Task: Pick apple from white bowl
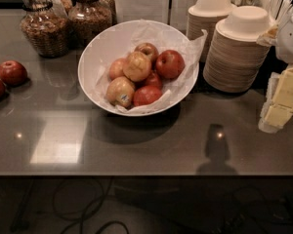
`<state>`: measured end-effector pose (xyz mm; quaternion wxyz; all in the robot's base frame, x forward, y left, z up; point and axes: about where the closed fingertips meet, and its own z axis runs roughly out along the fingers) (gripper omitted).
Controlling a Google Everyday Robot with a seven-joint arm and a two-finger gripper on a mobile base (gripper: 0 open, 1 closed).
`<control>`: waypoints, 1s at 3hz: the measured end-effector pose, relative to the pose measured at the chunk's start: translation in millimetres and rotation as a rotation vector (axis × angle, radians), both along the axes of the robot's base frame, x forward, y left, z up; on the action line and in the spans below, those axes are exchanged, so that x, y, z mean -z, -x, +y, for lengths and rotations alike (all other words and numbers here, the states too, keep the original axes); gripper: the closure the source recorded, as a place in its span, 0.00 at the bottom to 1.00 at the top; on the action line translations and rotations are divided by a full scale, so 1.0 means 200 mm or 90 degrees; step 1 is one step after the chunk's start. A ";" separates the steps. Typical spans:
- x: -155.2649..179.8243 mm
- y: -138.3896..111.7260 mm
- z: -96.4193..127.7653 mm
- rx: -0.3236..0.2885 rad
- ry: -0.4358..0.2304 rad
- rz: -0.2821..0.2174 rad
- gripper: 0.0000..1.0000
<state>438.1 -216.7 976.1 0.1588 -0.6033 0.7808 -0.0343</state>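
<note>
A wide glossy white bowl (95, 50) with a crumpled white paper liner stands at the middle of the dark counter. It holds several red and yellow-red apples (136, 66), piled together. One yellow apple (120, 92) with a sticker lies at the front. My gripper (283, 99), white with pale yellow parts, is at the right edge of the view. It is partly cut off, well to the right of the bowl, and holds nothing that I can see.
Two loose red apples (11, 72) lie at the left edge of the counter. Glass jars (44, 26) stand at the back left. Two stacks of beige disposable bowls (237, 52) stand right of the white bowl. The counter's front edge (136, 174) runs below, with cables on the floor.
</note>
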 end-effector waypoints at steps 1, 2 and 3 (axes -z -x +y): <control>0.00 0.00 0.00 0.000 0.000 0.000 0.00; 0.00 -0.02 0.02 -0.002 -0.014 -0.007 0.00; 0.00 -0.11 0.13 -0.027 -0.072 -0.041 0.00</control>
